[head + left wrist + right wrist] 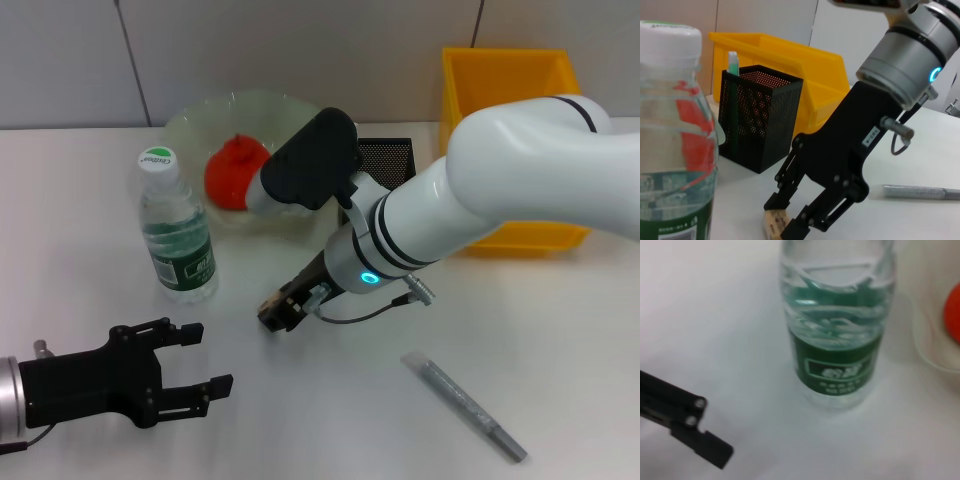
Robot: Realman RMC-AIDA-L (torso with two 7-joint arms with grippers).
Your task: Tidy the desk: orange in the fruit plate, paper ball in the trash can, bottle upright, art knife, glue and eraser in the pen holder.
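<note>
Nearest us, our left gripper is idling wide open at seven o'clock; our right gripper is straddling the eraser at centre.

Bottle upright, orange in fruit plate, eraser on desk.

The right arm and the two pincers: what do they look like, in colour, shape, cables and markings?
The right arm is glossy white with black joint rings, a black elbow cover and a glowing cyan ring at the wrist. A thin black cable loops below that wrist. The right pincer is matte black with bolted linkage bars and a small white label. The left pincer is matte black on a silver wrist.
</note>
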